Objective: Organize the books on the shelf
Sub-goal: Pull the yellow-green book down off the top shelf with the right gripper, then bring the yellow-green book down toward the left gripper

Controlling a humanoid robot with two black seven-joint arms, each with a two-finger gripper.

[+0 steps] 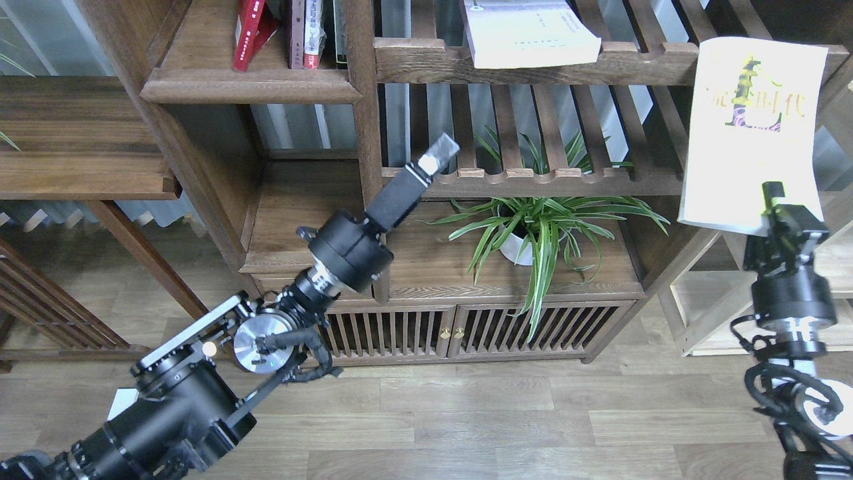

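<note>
My right claw [773, 200] is pinching the large yellow-green paperback with yellow-orange characters [750, 127] by its lower edge, right of the slatted rack, so I am keeping it upright toward the dark plank shelf [250, 87], my left claw [440, 152] looking empty, gape unclear.

The light is bright and even, daylight-like, and it seems to come from behind the furniture, through the pale panels at the top left. The yellow-green book [750, 133] in my right gripper [773, 200] is overexposed, so its cover looks almost white and washed out. The white book [530, 33] above is pale too. Shadows are soft, darkest under the dark brown shelf [250, 83]. My left gripper [440, 155] is a little blurred. Straight lines bend slightly near the edges
</note>
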